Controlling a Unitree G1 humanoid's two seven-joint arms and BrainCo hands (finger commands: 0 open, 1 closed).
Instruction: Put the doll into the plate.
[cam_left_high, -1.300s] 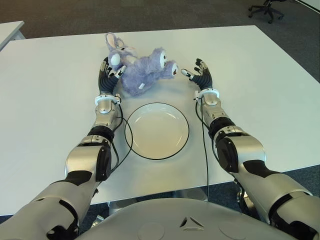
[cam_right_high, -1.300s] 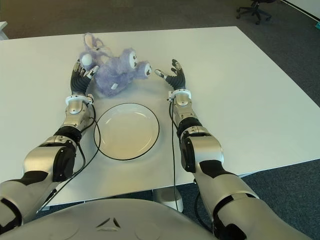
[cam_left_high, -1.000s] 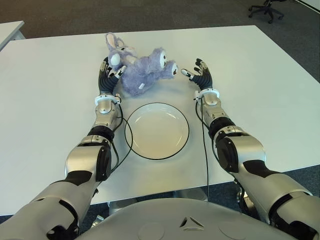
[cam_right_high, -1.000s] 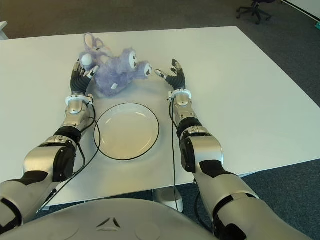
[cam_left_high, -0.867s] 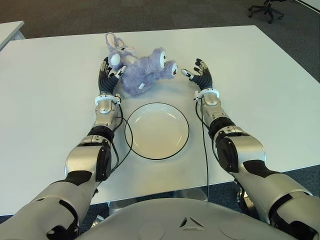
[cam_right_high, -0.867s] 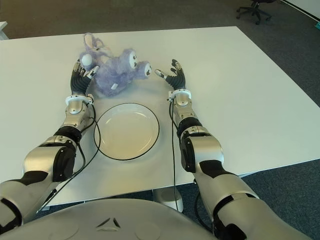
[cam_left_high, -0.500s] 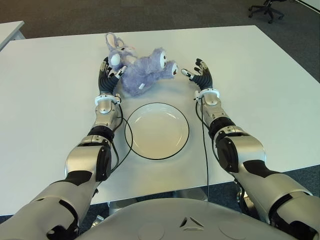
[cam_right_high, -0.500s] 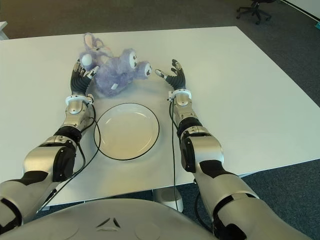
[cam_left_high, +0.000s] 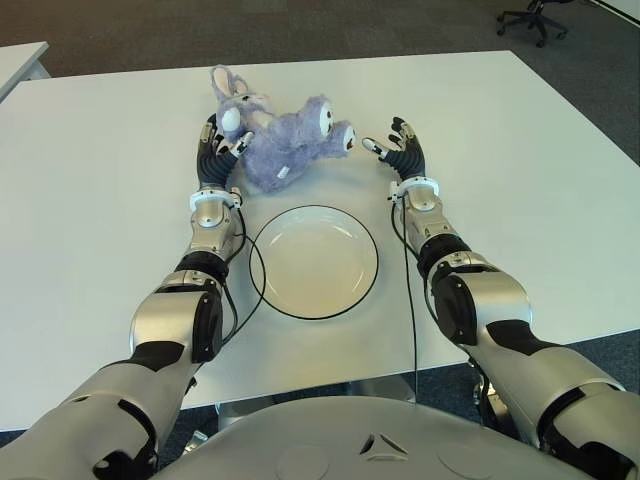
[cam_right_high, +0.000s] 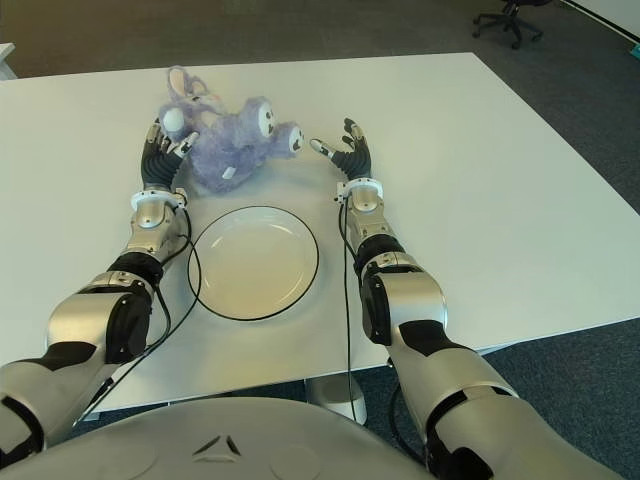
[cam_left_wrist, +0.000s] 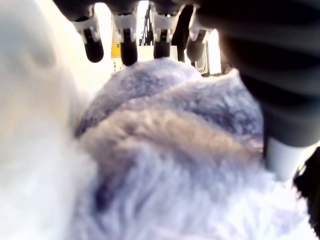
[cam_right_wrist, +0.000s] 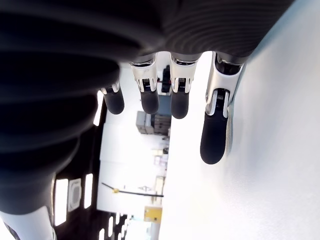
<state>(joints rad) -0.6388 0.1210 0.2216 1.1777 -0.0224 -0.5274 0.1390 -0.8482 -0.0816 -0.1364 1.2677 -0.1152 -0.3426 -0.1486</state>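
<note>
Broadly, the white tabletop (cam_left_high: 520, 150) spreads wide, bare to left and right. Near centre sits the black-rimmed plate (cam_left_high: 314, 296). Beyond it lies the doll (cam_left_high: 285, 140), fluffy lilac with dark eyes. The left hand (cam_left_high: 213, 150) presses against its left side, fingers (cam_left_wrist: 128, 49) extended. The right hand (cam_left_high: 400, 150) waits just right, fingers (cam_right_wrist: 213, 142) spread, empty.

Support surface: one white desk (cam_left_high: 520, 150) with a plain matt top. Two items lie directly on it. A round white plate (cam_left_high: 314, 261) with a thin dark rim sits flat near the desk's front edge, roughly central. A fluffy lavender doll (cam_left_high: 283, 142) lies on its side beyond the plate, close to the rim. The desk stands on dark grey carpeted floor (cam_left_high: 300, 25).
</note>
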